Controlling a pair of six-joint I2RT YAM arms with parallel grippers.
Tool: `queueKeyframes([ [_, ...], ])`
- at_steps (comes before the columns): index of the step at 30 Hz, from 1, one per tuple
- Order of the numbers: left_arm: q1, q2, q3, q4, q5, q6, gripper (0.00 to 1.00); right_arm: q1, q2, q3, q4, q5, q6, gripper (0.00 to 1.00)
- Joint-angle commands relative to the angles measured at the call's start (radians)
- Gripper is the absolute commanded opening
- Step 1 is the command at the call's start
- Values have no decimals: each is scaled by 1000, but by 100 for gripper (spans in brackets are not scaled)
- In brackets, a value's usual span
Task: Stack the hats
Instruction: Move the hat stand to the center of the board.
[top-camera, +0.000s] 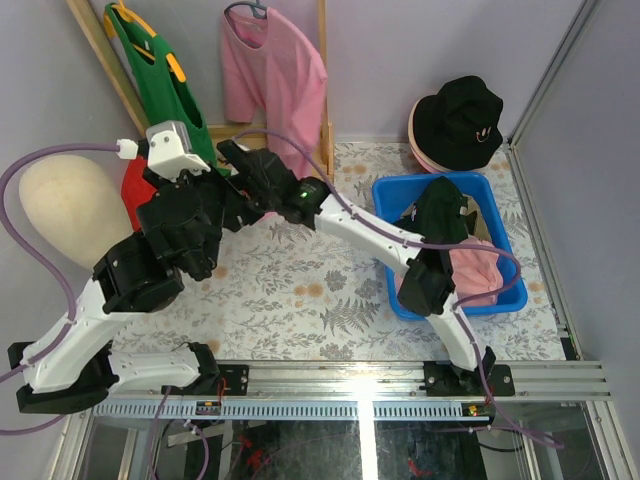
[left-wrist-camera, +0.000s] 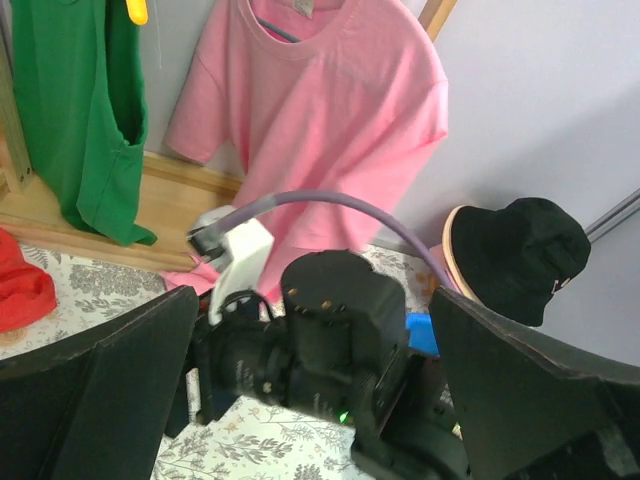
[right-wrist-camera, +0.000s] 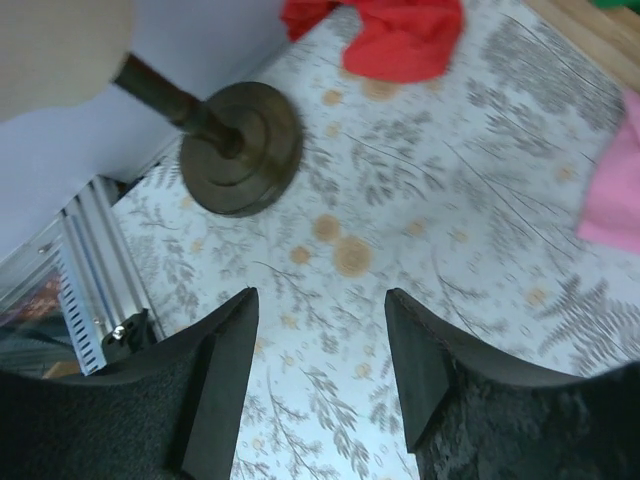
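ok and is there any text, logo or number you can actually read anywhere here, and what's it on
No text can be read in any of the three views.
On the black bucket hat: a small pale mark on its side, too small to read.
On the pink T-shirt: what looks like a neck tag, cut off by the frame edge, unreadable.

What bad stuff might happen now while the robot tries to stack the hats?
1. The left arm and right arm are crowded together at the back left. They might bump each other or snag the purple cable.
2. The right arm's open jaws hang close to the mannequin stand. A careless swing could tip it over.
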Motion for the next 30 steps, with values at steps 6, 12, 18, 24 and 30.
queueKeyframes([
  [6, 8, 8, 106, -249, -80, -81, 100, 144, 229, 297, 125, -133, -44, 63],
  [12, 8, -46, 83, -339, -99, -194, 100, 186, 495, 658, 126, -217, 16, 66],
  [18, 10, -64, 68, -406, -91, -272, 100, 202, 628, 777, 265, -241, 50, 73],
  [24, 9, -75, 77, -428, -60, -294, 99, 204, 695, 748, 435, -243, 57, 80],
  [30, 10, -112, 81, -442, -32, -318, 98, 211, 710, 639, 623, -231, 36, 95],
])
